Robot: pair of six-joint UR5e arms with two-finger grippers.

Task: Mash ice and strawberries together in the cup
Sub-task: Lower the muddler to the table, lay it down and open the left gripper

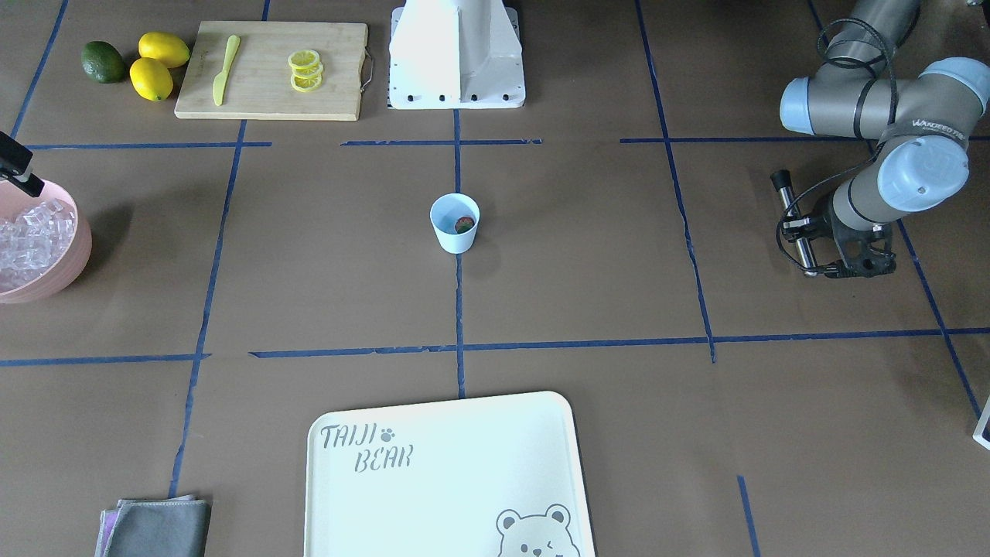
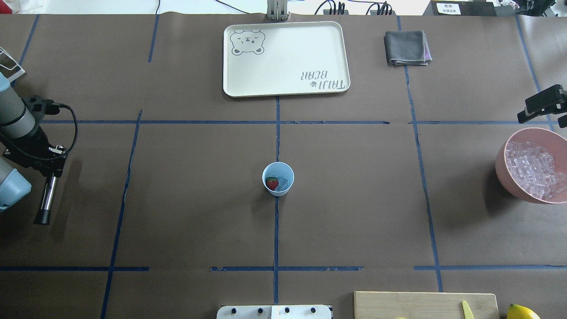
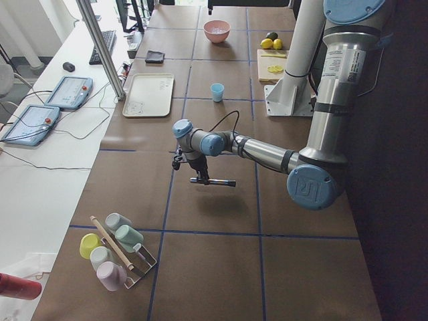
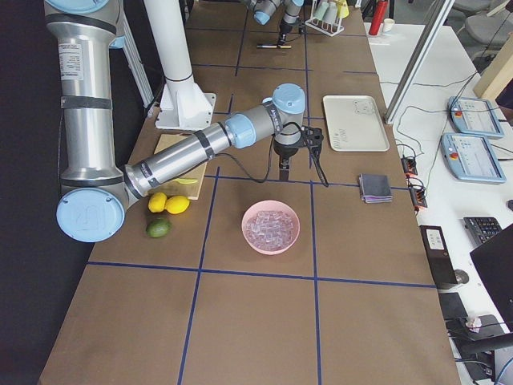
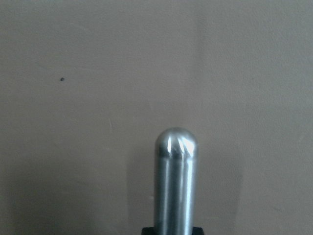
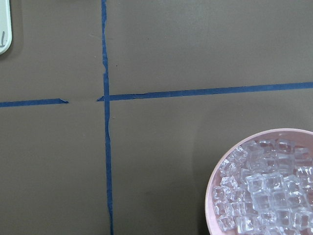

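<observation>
1. Left edge of the overhead view: the left gripper (image 2: 52, 165) is seen clamped on a steel muddler (image 2: 48, 195). The tool is held roughly level above the table, black tip toward the lower edge of the frame, well apart from the cup.
2. Centre: the light-blue cup (image 2: 277, 178) stands upright on the blue tape line, held by nothing. Inside, the strawberry (image 2: 272, 182) lies at the left, with ice (image 2: 284, 183) just beside it on the right.
3. Upper centre: a cream tray (image 2: 288, 57) and, further right, a folded grey cloth (image 2: 406, 48) are noted.
4. Right edge: the right gripper (image 2: 542, 105) hangs just beyond the far rim of the pink bowl (image 2: 499, 166), which is filled with loose ice cubes (image 2: 531, 168). Its jaws are spread.
5. Step judged: cup loaded, tool in hand, mashing apparently done. Next, the muddler would need to be set down on the table and released.
</observation>
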